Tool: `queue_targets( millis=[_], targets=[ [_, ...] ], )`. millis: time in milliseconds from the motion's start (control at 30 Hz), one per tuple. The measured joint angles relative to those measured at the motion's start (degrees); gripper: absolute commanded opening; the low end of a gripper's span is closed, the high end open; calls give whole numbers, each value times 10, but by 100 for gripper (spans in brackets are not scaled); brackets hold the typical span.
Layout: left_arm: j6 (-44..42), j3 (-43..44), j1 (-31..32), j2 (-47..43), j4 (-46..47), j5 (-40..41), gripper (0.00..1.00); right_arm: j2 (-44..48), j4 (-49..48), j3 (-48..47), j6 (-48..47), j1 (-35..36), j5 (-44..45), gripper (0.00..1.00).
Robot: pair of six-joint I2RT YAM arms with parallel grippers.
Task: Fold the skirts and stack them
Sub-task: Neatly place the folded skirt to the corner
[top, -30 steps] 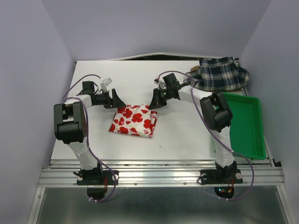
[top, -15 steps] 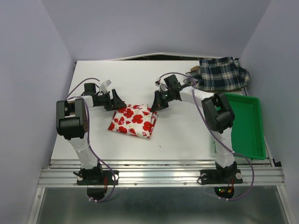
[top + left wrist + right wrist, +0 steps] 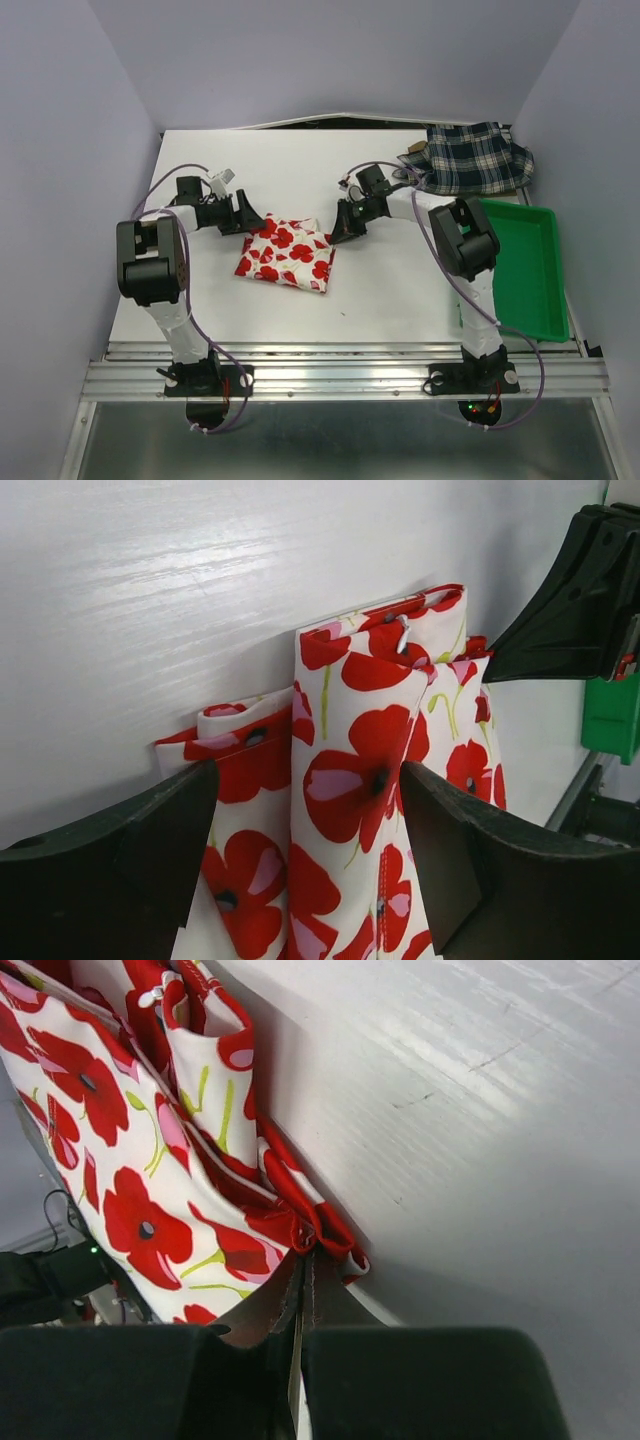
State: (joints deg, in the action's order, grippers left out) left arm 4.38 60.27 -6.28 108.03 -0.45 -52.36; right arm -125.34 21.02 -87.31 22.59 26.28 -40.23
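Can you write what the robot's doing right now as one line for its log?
flower skirt: folded, mid-table | left gripper: open around skirt edge | right gripper: shut on skirt corner | plaid skirt: heaped far right

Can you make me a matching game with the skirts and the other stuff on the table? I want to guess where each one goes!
Things:
1. flower skirt
2. plaid skirt
3. green tray
4. right gripper

Places or states:
a. heaped at the table's far right corner
b. shut, pinching flowered cloth
c. folded in the middle of the table
d. along the table's right edge

Pairs: 1-c, 2-a, 3-d, 4-b
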Motion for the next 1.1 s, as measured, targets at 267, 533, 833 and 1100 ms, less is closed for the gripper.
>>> queue_targets(
  millis=[267, 533, 833, 1100],
  targets=[
    [-83, 8, 13, -157, -38, 96, 64, -35, 0, -37, -19, -1, 7, 1],
    [-208, 2, 208, -241, -59, 260, 64, -58, 1, -97, -23, -1, 30, 14],
    [-334, -74, 403, -281, -80, 448, 64, -39, 2, -111, -4, -3, 46, 66],
    [-420, -131, 507, -302, -96, 479, 60, 97, -3, -24, 23, -43, 47, 75]
  ],
)
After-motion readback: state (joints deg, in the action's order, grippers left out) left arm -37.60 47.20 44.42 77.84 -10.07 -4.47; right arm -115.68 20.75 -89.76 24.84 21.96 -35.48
